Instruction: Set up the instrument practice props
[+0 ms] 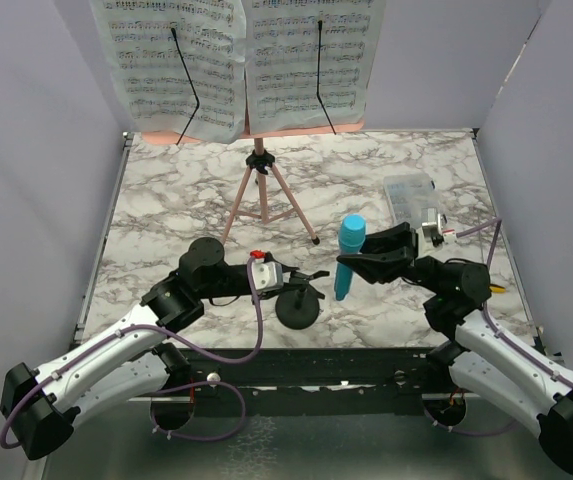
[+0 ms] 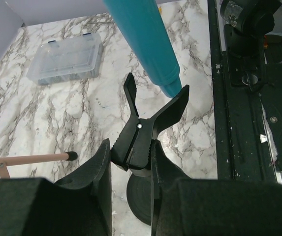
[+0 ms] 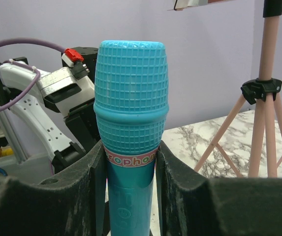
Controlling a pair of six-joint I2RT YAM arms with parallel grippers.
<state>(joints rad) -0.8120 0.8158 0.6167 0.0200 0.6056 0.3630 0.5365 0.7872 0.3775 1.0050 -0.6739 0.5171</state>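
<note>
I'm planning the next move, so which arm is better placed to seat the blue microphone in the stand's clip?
Right. The right gripper holds the blue microphone, its lower end at the open mouth of the clip. The left gripper is shut on the clip, likely steadying the mic stand.

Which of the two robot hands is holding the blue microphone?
The right hand: it is closed around the blue microphone. The left hand instead grips the small black mic stand by its clip.

Music stand (image 1: 258, 160) behind mic stand (image 1: 297, 308), microphone (image 1: 351, 236) just right (box (image 1: 409, 195) beyond)
</note>
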